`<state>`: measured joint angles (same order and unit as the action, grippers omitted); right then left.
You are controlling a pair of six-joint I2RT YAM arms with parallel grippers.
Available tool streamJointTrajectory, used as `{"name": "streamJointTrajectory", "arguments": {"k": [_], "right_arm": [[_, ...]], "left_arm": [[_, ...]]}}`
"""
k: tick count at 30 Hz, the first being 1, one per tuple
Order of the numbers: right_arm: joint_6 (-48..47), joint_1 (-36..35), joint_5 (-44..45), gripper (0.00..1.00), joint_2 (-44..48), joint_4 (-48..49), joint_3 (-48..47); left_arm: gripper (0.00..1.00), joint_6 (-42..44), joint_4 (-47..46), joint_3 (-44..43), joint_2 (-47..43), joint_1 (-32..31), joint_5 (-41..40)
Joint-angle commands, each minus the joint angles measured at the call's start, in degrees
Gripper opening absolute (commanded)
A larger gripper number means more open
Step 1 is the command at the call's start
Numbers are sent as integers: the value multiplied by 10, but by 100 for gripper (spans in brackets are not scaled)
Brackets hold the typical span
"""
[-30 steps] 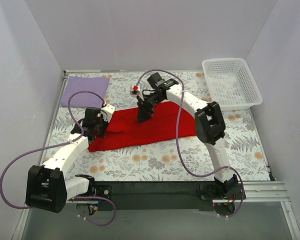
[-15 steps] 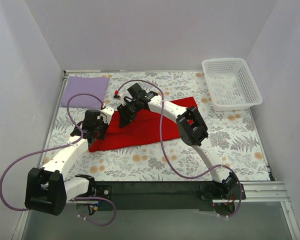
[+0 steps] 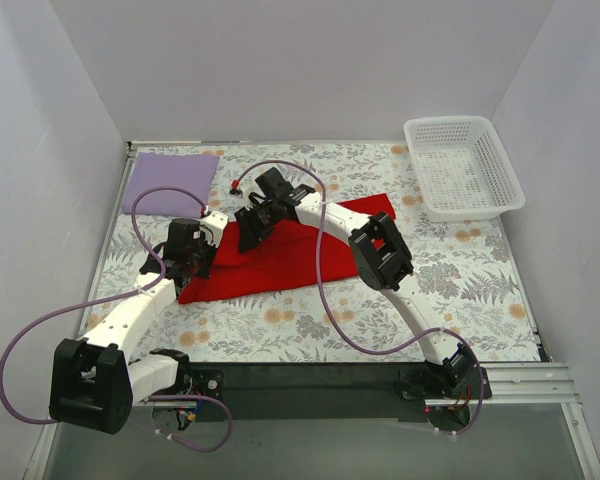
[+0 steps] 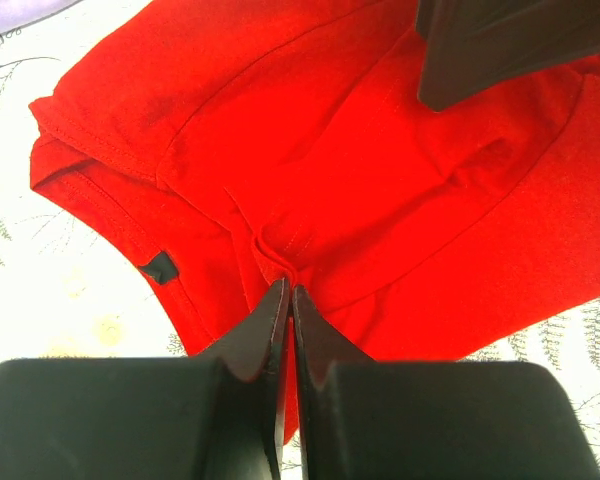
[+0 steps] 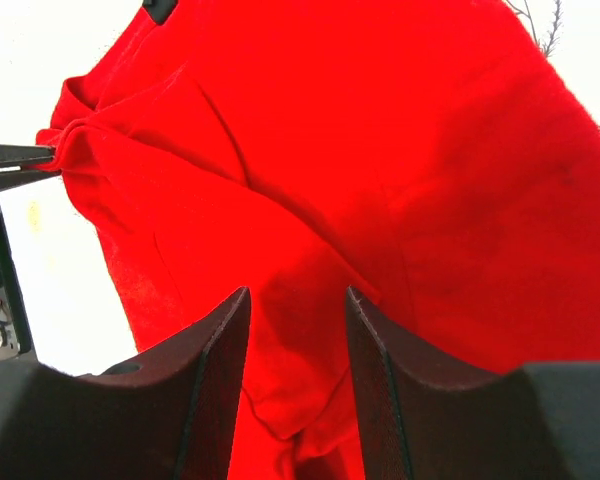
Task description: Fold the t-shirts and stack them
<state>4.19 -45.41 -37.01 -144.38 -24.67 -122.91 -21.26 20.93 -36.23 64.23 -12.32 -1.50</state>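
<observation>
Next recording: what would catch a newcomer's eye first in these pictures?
The bright red t-shirt, spread half-folded across the middle of the flowered table, dominates. Both arms reach to its left part: the left gripper is shut on a pinch of its cloth, and the right gripper hangs just over it with jaws parted. A folded lavender t-shirt lies in the far left corner, a white mesh basket in the far right.

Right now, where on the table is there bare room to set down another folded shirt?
Bare floral table lies between the red t-shirt and the white mesh basket, and along the near strip in front of it. Centre-left is crowded: left claw and right claw on that shirt, lavender t-shirt behind.
</observation>
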Motion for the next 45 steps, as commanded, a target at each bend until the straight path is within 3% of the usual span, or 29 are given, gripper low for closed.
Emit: {"name": "streamJointTrajectory", "arguments": {"k": [1, 9, 18, 25, 33, 45], "right_arm": [[4, -2, -8, 49, -1, 23, -15], [4, -10, -10, 42, -3, 24, -6], [-2, -10, -2, 23, 0, 24, -6], [-15, -6, -6, 1, 14, 23, -9], [-40, 13, 34, 1, 75, 25, 22], [-59, 19, 135, 1, 134, 61, 95]], "left_arm": [[0, -2, -10, 2, -18, -1, 7], [0, -3, -12, 2, -21, -1, 5], [0, -3, -12, 3, -24, -1, 8], [0, -3, -12, 1, -23, -1, 7], [0, 6, -41, -13, 4, -1, 4], [0, 44, -104, -109, 179, 3, 10]]}}
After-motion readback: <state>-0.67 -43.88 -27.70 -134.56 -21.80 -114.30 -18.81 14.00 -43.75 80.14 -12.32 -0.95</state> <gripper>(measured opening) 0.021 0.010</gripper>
